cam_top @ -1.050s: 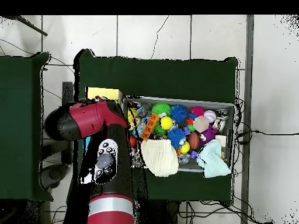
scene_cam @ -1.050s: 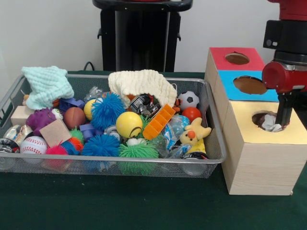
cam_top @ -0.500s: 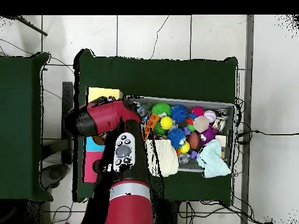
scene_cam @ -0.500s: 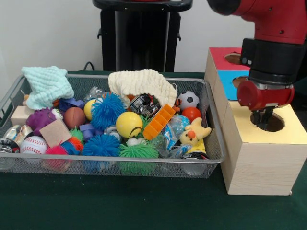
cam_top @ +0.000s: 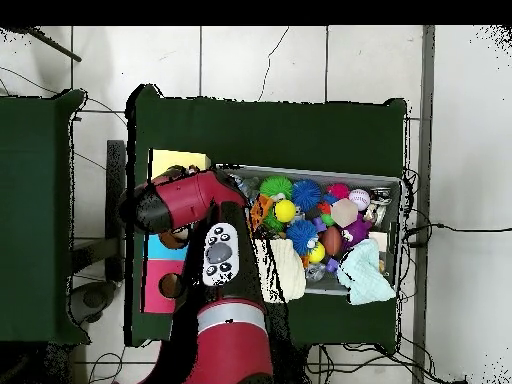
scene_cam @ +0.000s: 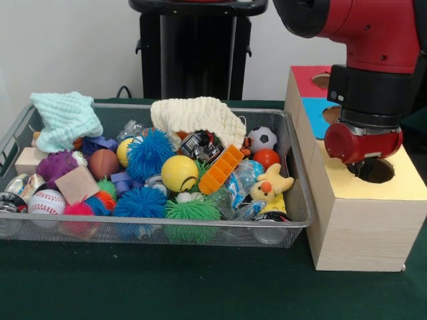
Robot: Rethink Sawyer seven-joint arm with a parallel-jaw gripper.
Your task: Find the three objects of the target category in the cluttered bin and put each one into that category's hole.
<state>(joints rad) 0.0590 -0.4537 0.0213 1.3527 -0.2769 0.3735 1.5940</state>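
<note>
The gripper (scene_cam: 363, 168) hangs just over the hole (scene_cam: 375, 171) in the box's (scene_cam: 360, 227) yellow top — whether it is released or clenched cannot be told. The wire bin (scene_cam: 167, 230) beside the box holds a jumble: cream cloth (scene_cam: 197, 113), mint cloth (scene_cam: 65, 117), yellow ball (scene_cam: 179, 173), orange block (scene_cam: 221, 169), soccer ball (scene_cam: 262, 139), yellow plush (scene_cam: 272, 186). No writing is readable.

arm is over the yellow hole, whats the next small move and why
Probably lift and swing back over the wire bin. The gripper hangs at the yellow box's hole, nothing visible in it, so a drop looks done. Likely candidates remain: the cream cloth and teal cloth.
</note>
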